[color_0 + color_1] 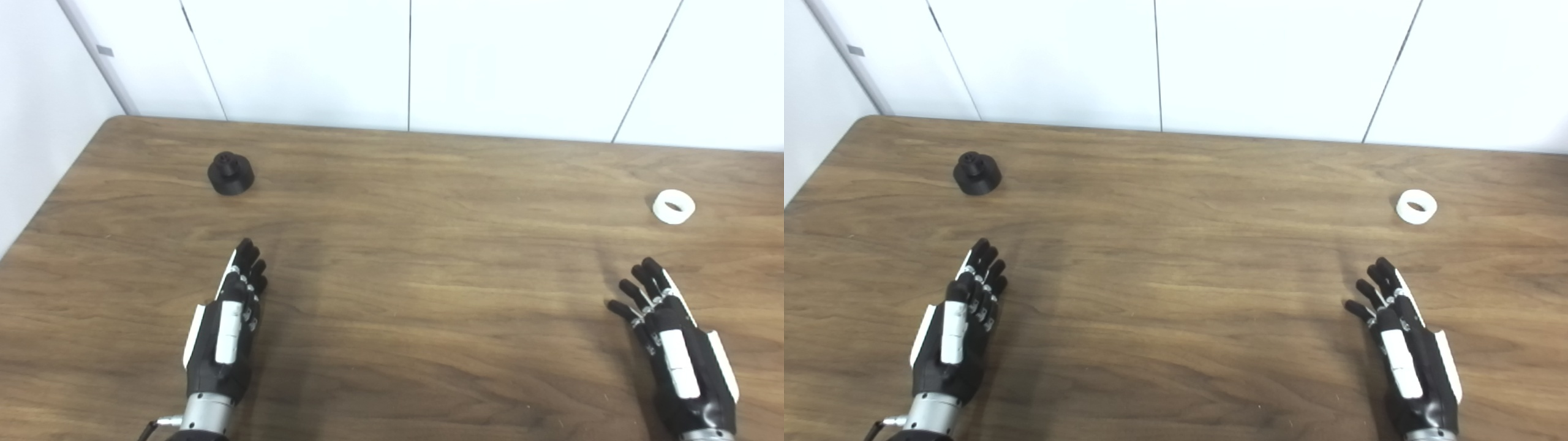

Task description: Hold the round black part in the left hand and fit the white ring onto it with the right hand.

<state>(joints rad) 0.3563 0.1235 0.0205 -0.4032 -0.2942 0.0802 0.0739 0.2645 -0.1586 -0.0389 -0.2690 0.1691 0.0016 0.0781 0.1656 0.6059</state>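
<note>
Status: nothing of the task is done yet, as far as we can judge.

Round black part (230, 173): sits upright on the wooden table (392, 294), far left, a small knob on top of a wider base. Untouched, with bare wood all round it.

White ring (674, 206): lies flat on the table at the far right, hole facing up. Well apart from the black part, across most of the table's width.

Left hand (225, 331): above the near-left of the table, fingers extended and held close together, pointing up toward the black part. It holds nothing. The part lies ahead of its fingertips, with a clear gap between.

Right hand (674, 343): near-right, fingers extended and slightly fanned, empty. The ring lies ahead of it and a little to the right, not in contact.

We cannot tell whether either hand touches the tabletop or hovers just above it; the shadows beside them suggest low height.

Remaining, by our reading: the left hand must reach and grasp the black part, the right must pick up the ring, the two must be brought together, and the ring seated over the part. All four steps are outstanding.
</note>
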